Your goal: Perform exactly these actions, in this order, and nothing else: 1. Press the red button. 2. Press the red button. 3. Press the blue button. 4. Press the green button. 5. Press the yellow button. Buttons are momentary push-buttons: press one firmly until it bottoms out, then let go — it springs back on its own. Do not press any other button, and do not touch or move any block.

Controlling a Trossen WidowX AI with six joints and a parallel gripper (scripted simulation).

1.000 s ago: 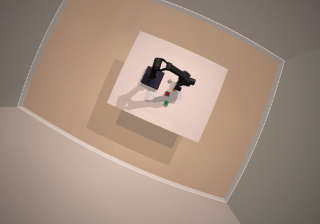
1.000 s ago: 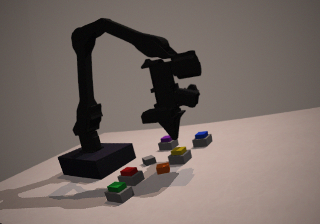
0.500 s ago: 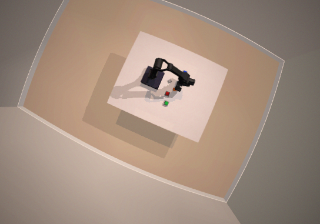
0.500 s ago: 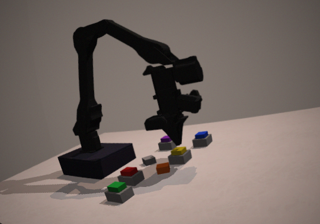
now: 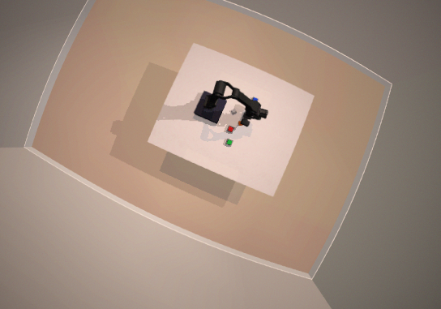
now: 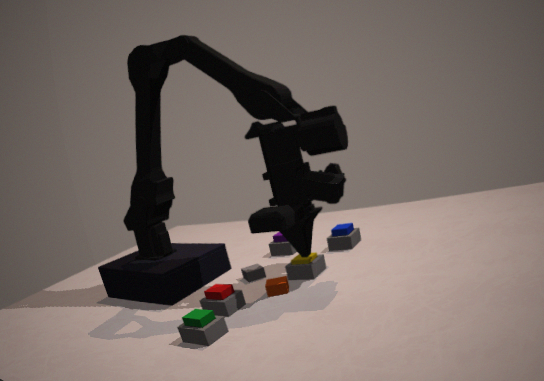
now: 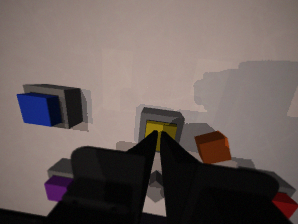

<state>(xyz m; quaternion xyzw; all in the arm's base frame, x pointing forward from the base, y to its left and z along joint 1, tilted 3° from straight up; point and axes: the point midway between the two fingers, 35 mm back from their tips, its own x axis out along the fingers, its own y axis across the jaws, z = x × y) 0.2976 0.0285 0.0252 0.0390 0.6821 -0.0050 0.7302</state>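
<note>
Step five in hand by the look of it: gripper [image 6: 303,253] clenched on nothing, fingertips pinched to a single point and set on the cap of the yellow button [image 6: 305,259], just right of centre in the exterior view. Seen from the wrist view, same yellow button [image 7: 160,131] at frame centre with the two dark fingers meeting over its near edge. Touching or a hair above, hard to say; whether the cap has sunk at all cannot be told from these views.

Judged as the last press of the sequence, on the strength of the gripper's place alone, with nothing visible to prove the earlier four.

Next move, as a judgement: straight down, firmly, until the cap bottoms out, then a clean lift so that it springs back. No sideways drift wanted. Orange block [image 6: 277,286] just beside the yellow button's housing, toward lower left in the exterior view, and grey block [image 6: 253,272] a little further left; both to be left alone. Purple button [image 6: 280,237] close behind, upper left of the fingertips, not to be brushed on the way up.

Elsewhere on the worktop [image 6: 450,283]: blue button [image 6: 342,229] to the right, red button [image 6: 219,291] and green button [image 6: 198,318] at lower left, all well apart from the fingertips
</note>
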